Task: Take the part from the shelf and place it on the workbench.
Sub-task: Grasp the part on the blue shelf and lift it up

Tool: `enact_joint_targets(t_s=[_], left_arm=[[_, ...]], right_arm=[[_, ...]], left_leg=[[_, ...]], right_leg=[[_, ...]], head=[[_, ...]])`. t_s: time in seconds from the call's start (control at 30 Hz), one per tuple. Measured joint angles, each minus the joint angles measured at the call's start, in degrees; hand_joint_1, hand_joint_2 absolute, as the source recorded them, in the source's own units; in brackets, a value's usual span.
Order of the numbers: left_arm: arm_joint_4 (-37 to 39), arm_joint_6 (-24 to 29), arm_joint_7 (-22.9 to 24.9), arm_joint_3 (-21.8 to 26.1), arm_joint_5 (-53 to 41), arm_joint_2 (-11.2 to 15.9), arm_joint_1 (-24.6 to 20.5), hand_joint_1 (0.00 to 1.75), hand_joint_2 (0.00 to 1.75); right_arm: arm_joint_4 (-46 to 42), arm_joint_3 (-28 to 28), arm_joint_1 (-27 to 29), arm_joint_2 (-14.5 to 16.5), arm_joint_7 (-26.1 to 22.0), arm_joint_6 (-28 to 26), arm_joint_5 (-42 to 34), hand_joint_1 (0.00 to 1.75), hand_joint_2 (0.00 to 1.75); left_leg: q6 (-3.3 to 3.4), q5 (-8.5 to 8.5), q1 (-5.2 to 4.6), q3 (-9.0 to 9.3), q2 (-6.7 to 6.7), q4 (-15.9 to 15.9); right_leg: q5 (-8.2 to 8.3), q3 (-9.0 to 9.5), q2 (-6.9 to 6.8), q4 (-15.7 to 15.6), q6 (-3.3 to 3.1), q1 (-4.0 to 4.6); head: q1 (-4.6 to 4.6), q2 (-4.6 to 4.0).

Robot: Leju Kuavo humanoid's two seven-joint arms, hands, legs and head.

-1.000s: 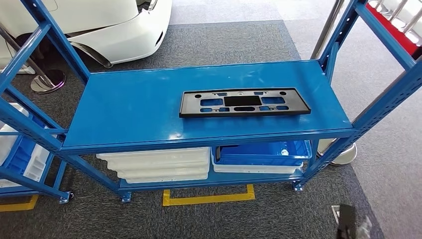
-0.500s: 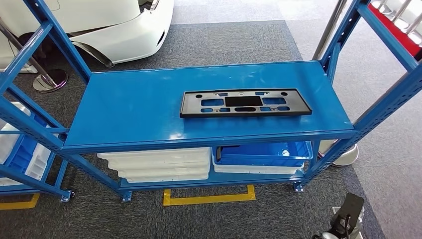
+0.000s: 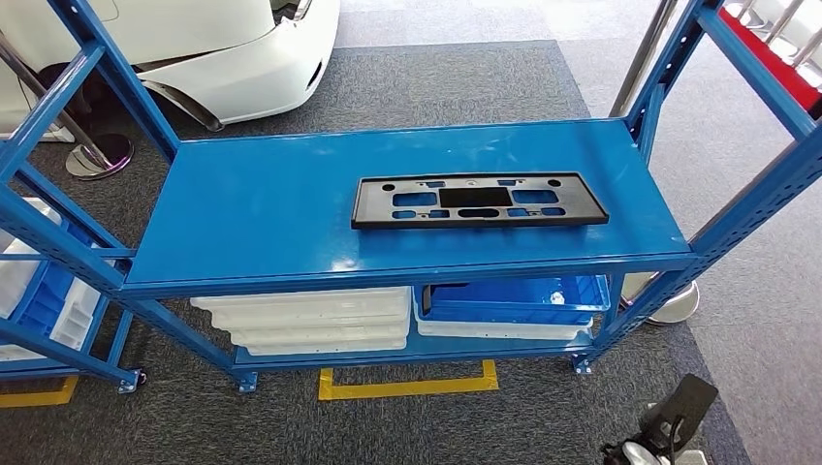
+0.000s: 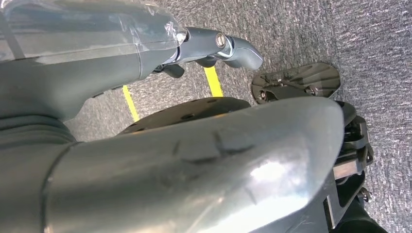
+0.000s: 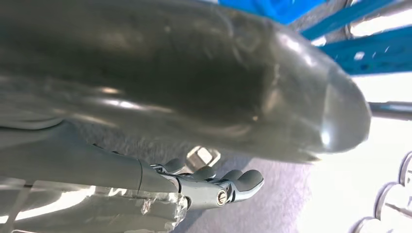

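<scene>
A: Start with the head view. Where is the part?

B: The black part (image 3: 479, 201), a flat rectangular plate with cut-outs, lies flat on the top board of the blue shelf (image 3: 262, 208), toward its right half and lengthwise along it. Nothing touches it.

A: And below?

B: On the lower level sit stacked white trays (image 3: 305, 320) on the left and a blue bin (image 3: 514, 297) on the right. Yellow floor tape (image 3: 407, 386) marks the grey carpet in front. A white car body (image 3: 194, 44) stands behind the shelf at the far left.

A: Any hand there?

B: The right hand (image 3: 669, 426) shows at the lower right corner, low beside the shelf leg and well apart from the part. It holds nothing, but how its fingers lie is too small to tell.

A: The left wrist view?

B: The left hand (image 4: 214, 46) hangs over carpet and yellow tape. Its fingers (image 4: 240, 51) stretch out loosely with nothing in them, the thick thumb in front of the lens.

A: And the right wrist view?

B: The right hand's fingers (image 5: 243, 180) lie side by side, slightly bent, empty, over the carpet. Blue shelf rails cross the background.
</scene>
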Motion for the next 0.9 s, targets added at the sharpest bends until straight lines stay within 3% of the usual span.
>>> enact_joint_targets(t_s=[0.17, 0.37, 0.5, 0.7, 0.77, 0.83, 0.9], left_arm=[[0.00, -0.26, -0.41, -0.21, -0.08, 0.00, -0.02, 0.00, 0.00], [0.02, -0.57, -0.66, -0.40, -0.52, 0.00, -0.01, 0.00, 0.00], [0.04, -0.67, -0.69, -0.80, -0.63, 0.00, -0.01, 0.00, 0.00], [0.07, -0.97, -0.90, -1.51, -0.70, 0.02, -0.02, 0.00, 0.00], [0.07, -1.12, -0.95, -1.59, -0.73, 0.03, -0.01, 0.00, 0.00], [0.07, -1.30, -0.96, -1.63, -0.73, 0.05, -0.01, 0.00, 0.00], [0.07, -1.44, -0.95, -1.65, -0.68, 0.07, -0.02, 0.00, 0.00]], right_arm=[[-6.57, 5.30, 1.03, 0.07, -2.08, -1.10, -0.17, 0.00, 0.00], [-23.35, 7.28, 4.77, 1.27, 1.84, -2.03, 17.93, 0.00, 0.00], [-34.52, 7.33, 6.60, 2.00, 5.71, -2.07, 23.36, 0.00, 1.75], [-48.69, 8.12, 8.11, 2.11, 9.88, -2.07, 27.27, 0.00, 1.75], [-52.60, 8.46, 8.46, 2.06, 13.24, -2.07, 30.67, 0.00, 1.75], [-56.46, 8.92, 8.72, 1.79, 19.41, -2.07, 37.15, 0.00, 1.75], [-60.02, 9.60, 8.81, 0.93, 29.87, -1.97, 48.65, 0.00, 1.75]], left_leg=[[0.00, 0.00, 0.00, 0.00, 0.01, 0.00], [0.00, 0.00, 0.01, -0.01, -0.01, 0.00], [0.00, 0.00, 0.00, 0.00, -0.01, 0.00], [0.00, 0.00, -0.02, 0.03, 0.03, 0.01], [0.00, 0.00, -0.02, 0.03, 0.04, 0.01], [0.00, 0.00, -0.02, 0.04, 0.05, 0.01], [0.00, 0.00, -0.03, 0.04, 0.06, 0.01]], right_leg=[[0.00, 0.00, 0.01, 0.00, 0.00, 0.00], [0.00, 0.01, -0.01, 0.00, 0.00, 0.00], [0.00, 0.01, 0.00, 0.00, 0.00, 0.00], [0.01, 0.01, 0.04, 0.00, 0.00, -0.02], [0.01, 0.01, 0.05, 0.00, 0.00, -0.02], [0.01, 0.01, 0.06, 0.00, 0.00, -0.02], [0.01, 0.01, 0.06, 0.00, 0.00, -0.02]], head=[[0.01, 0.00], [0.00, 0.01], [-0.02, 0.00], [0.03, 0.00], [0.05, 0.00], [0.05, 0.00], [0.01, 0.01]])
